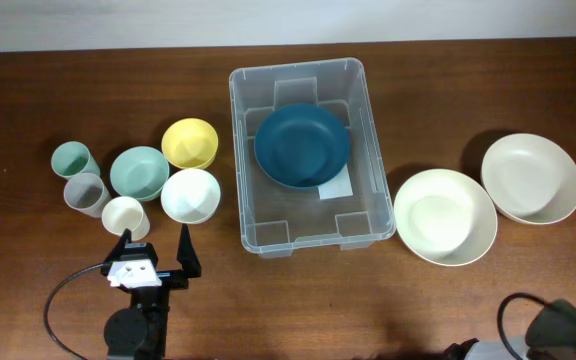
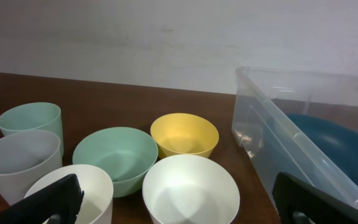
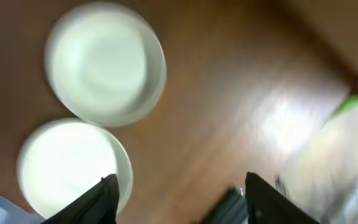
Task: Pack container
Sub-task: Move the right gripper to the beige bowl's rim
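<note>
The container (image 1: 238, 160) is a clear bin at the table's middle, and a dark blue bowl (image 1: 301, 145) lies inside it. My left gripper (image 1: 155, 250) is open at the front left, just short of a white bowl (image 1: 190, 194) and a cream cup (image 1: 124, 216). In the left wrist view, the left gripper (image 2: 180, 202) frames the white bowl (image 2: 190, 190), with the container wall (image 2: 278, 134) at right. My right gripper (image 3: 180, 180) is open and holds nothing, above bare wood beside two cream bowls; that view is blurred.
A mint bowl (image 1: 138, 172), yellow bowl (image 1: 189, 143), mint cup (image 1: 72, 158) and grey cup (image 1: 85, 193) cluster left of the bin. Two large cream bowls (image 1: 445, 216) (image 1: 531, 177) sit to its right. The right arm (image 1: 563, 325) shows at the front right corner.
</note>
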Motion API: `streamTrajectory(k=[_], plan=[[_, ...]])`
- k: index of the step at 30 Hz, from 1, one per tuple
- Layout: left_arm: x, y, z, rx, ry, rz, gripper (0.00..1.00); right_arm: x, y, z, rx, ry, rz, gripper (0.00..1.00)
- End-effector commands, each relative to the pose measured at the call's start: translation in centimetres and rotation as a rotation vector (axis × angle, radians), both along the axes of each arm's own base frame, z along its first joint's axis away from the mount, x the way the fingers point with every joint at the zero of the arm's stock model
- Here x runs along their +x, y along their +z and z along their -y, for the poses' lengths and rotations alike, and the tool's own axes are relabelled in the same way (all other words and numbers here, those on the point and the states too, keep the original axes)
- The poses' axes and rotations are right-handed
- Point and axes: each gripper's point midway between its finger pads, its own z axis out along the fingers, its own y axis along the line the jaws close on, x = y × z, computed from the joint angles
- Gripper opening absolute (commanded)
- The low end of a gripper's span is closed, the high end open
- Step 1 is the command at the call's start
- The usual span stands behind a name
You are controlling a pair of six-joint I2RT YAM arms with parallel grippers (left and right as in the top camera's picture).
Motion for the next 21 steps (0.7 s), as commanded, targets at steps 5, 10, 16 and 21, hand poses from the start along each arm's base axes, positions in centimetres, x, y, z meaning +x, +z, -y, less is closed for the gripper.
streamTrajectory(k=[5, 10, 16, 21], plan=[[0.0, -0.2, 0.1, 0.016, -0.007, -0.001, 1.00, -0.9, -7.0, 1.5, 0.070, -0.072, -0.098, 0.65], [0.0, -0.2, 0.1, 0.016, -0.007, -0.001, 1.00, -0.2, -11.8, 2.9, 0.103, -0.094, -0.077, 0.69], [0.0, -0.2, 0.1, 0.016, -0.007, -0.001, 1.00, 2.4, -16.9, 4.3, 0.180, -0.074, 0.130, 0.69], [0.0, -0.2, 0.1, 0.016, -0.007, -0.001, 1.00, 4.0, -20.7, 4.0, 0.198, 0.010, 0.224, 0.69]])
